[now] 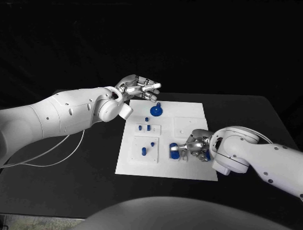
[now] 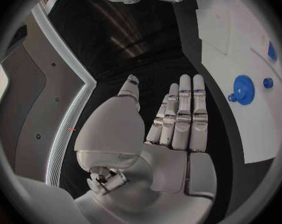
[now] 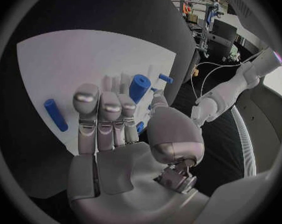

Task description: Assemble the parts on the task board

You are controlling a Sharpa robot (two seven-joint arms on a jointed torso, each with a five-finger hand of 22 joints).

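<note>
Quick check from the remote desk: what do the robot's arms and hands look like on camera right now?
Both arms have smooth, rounded white shells with small dark dots. The left hand and right hand are silver metal with segmented fingers and a white palm cover. A thin pale cable loops on the table under the left arm.

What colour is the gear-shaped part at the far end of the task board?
Blue gear, clearest in the left wrist view.
</note>
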